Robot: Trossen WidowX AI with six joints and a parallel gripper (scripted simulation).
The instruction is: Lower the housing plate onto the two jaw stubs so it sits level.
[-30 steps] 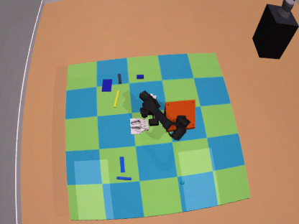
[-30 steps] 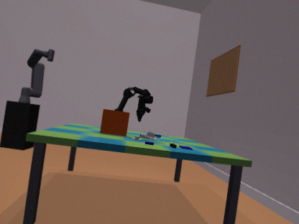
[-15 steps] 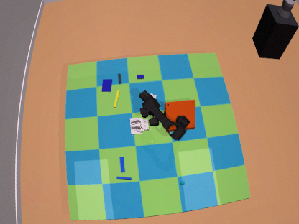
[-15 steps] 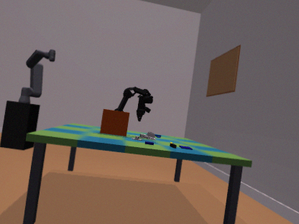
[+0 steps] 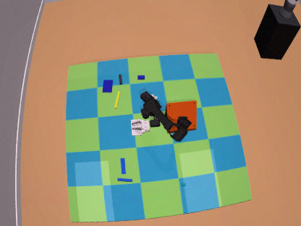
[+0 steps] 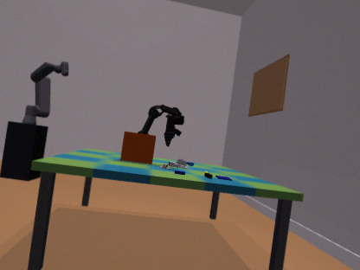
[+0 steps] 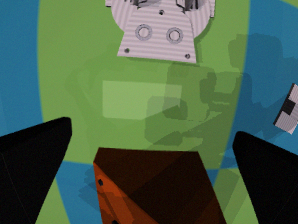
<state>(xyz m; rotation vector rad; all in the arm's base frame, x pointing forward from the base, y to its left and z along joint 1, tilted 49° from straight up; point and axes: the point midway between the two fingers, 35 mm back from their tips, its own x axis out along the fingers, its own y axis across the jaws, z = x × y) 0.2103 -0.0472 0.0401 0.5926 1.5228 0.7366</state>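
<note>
The white gripper assembly (image 5: 135, 132) (image 6: 177, 164) lies at mid-table, left of the red box. In the wrist view its trapezoid housing plate (image 7: 159, 49) shows two round rings and small dark holes. The plate looks seated flat over the jaw ends, but its exact level cannot be told. The jaws (image 5: 137, 123) point away from the box; the wrist view's top edge cuts off most of them. My gripper (image 6: 168, 143) (image 7: 156, 133) is open and empty. It hangs well above the table, and the wrist view shows free space between its fingers and the plate.
A red box (image 5: 182, 109) (image 6: 138, 148) (image 7: 162, 187) stands under my arm's base. A small white part (image 5: 154, 97) (image 7: 287, 121) lies nearby. Blue blocks (image 5: 107, 86) (image 5: 123, 166), a yellow bar (image 5: 117, 100) and a dark bar (image 5: 120, 79) lie farther off.
</note>
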